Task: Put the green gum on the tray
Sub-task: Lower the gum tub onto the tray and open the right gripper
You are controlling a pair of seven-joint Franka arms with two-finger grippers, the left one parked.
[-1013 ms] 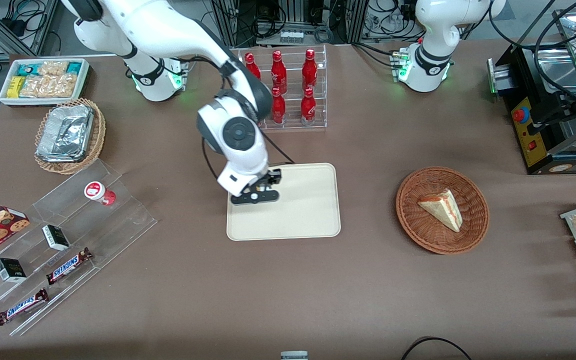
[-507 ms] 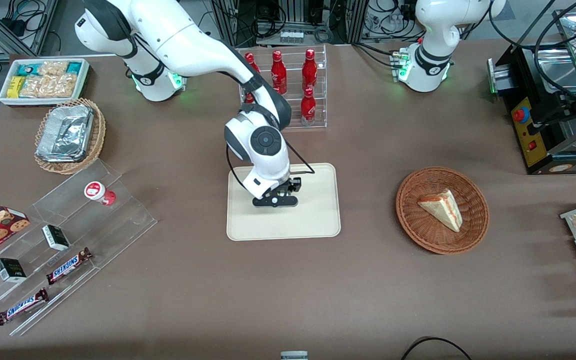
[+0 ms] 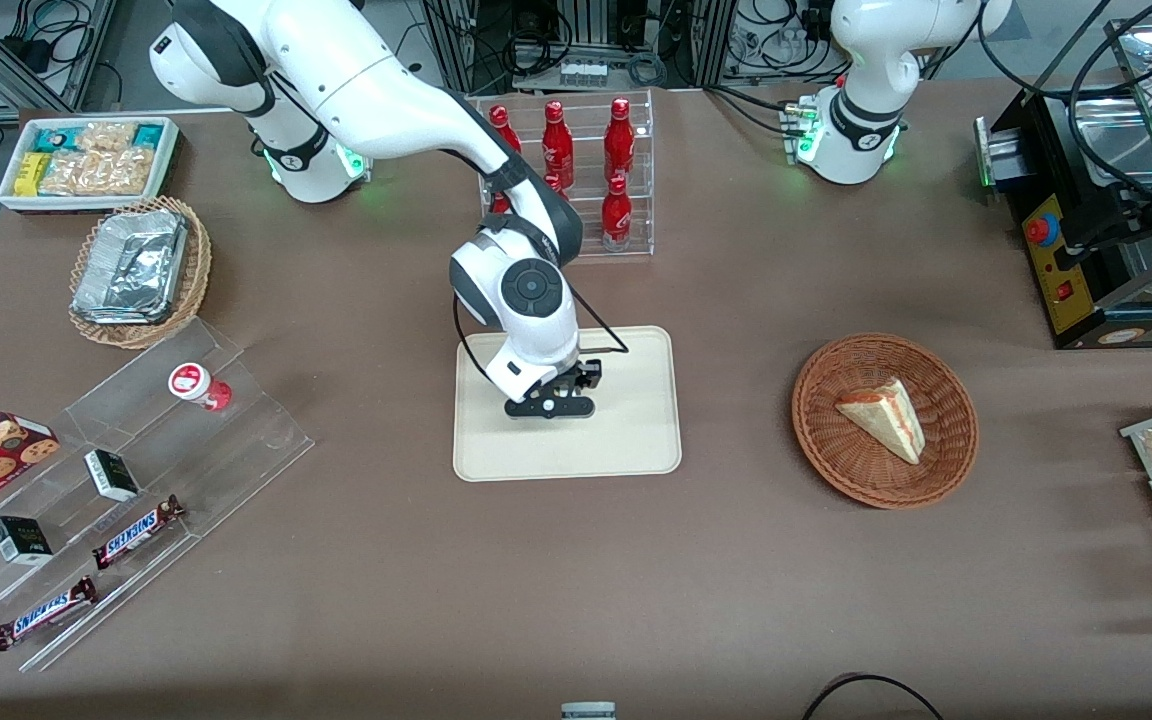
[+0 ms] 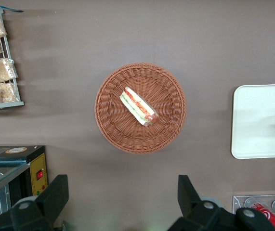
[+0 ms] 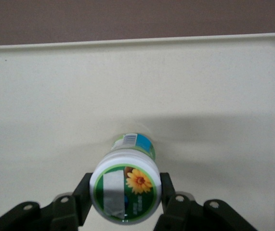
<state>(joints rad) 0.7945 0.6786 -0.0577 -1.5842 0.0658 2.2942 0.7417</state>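
Moved lower: gripper [image 3: 549, 405] jaws still hold green gum [image 5: 125, 186] over tray [image 3: 636, 440].

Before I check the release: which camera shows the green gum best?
The right wrist view: the green gum shows its lid and label, standing on the tray between the fingers of the gripper. The front view hides it under the arm. The left wrist view catches only a sliver at its edge.
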